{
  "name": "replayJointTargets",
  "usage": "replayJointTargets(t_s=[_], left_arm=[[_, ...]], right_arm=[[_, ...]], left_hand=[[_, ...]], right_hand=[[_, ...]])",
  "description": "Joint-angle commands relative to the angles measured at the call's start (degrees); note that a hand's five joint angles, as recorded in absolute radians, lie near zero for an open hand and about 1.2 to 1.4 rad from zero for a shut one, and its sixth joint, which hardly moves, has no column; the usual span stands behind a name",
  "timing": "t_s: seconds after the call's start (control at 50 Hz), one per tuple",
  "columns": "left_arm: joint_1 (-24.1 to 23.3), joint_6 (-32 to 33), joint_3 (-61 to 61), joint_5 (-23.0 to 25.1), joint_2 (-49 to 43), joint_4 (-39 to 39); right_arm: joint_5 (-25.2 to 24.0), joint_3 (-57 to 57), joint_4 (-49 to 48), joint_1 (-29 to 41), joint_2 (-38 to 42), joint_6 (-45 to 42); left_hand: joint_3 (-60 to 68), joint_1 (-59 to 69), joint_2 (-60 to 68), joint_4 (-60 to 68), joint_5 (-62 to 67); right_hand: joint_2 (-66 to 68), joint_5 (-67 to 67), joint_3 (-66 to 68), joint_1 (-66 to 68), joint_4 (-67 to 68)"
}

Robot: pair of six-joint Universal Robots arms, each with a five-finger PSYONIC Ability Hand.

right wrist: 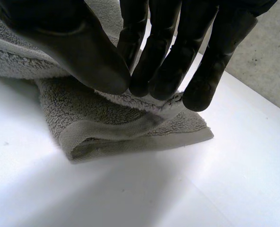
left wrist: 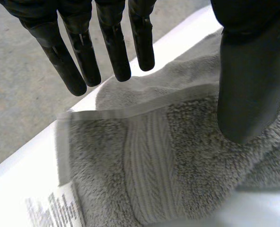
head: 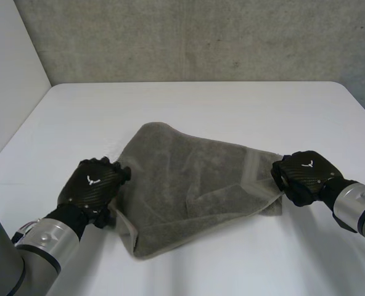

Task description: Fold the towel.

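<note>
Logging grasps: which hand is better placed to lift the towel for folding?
Right, likely: the right hand pinches the towel corner between thumb and fingers; the left hand has straight fingers, gripping nothing.

A crumpled, partly folded grey towel (head: 188, 185) lies on the white table (head: 232, 105). The left hand (head: 91, 185) sits against the towel's left edge. The right hand (head: 301, 174) has its fingers curled at the right corner.

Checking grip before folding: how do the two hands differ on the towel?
The right hand pinches the towel between thumb and fingers; the left hand has straight fingers, pinching nothing. The right hand is at a corner, the left hand along an edge. Both are black.
</note>
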Motion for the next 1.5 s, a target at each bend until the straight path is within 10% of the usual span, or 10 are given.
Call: replayJointTargets(t_s=[0.02,0.18,0.32,0.78,0.94,1.22,1.38,1.5], left_arm=[[0.25,6.4,-2.18,2.32,-2.06,0.85],[0.34,12.11,-2.88,2.76,-3.47,2.96],[0.69,12.73,-2.0,2.76,-3.29,3.13],[1.57,-1.33,17.95,-1.28,21.23,-8.47],[1.4,-1.34,19.09,-1.02,2.81,-11.19],[1.92,8.86,38.43,-2.16,-22.72,-11.11],[0.7,7.99,73.97,-7.78,-28.34,-8.13],[-0.45,2.71,84.92,-8.58,-28.16,-2.14]], right_arm=[[-0.09,0.91,-1.87,-0.2,-0.01,0.76],[-0.18,1.43,-2.22,-0.28,1.22,0.76],[-0.09,1.35,-2.22,-0.11,1.31,0.76],[-0.53,-27.83,20.54,-1.34,-22.42,11.22],[2.1,-30.64,28.27,4.53,-6.28,-5.12],[13.44,-50.6,27.05,11.32,21.09,-7.07],[25.38,-81.33,7.93,16.85,30.05,-2.16],[27.51,-80.92,-4.15,16.94,27.76,1.99]], left_hand=[[-5.21,-5.94,-5.49,-6.41,-14.2],[-0.16,-0.9,-0.44,-1.36,-9.15],[47.38,46.64,47.1,46.18,38.39],[47.42,46.68,47.14,46.22,38.43],[47.42,46.68,47.14,46.22,38.43],[47.42,46.68,47.14,46.22,38.43],[47.42,46.68,47.14,46.22,38.43],[47.42,46.68,47.14,46.22,38.43]], right_hand=[[3.57,2.52,3.42,3.4,2.84],[3.57,2.52,3.42,3.4,2.84],[3.57,2.52,3.42,3.4,2.84],[3.57,2.52,3.42,3.4,2.84],[3.57,2.52,3.42,3.4,2.84],[3.57,2.52,3.42,3.4,2.84],[3.57,2.52,3.42,3.4,2.84],[3.57,2.52,3.42,3.4,2.84]])
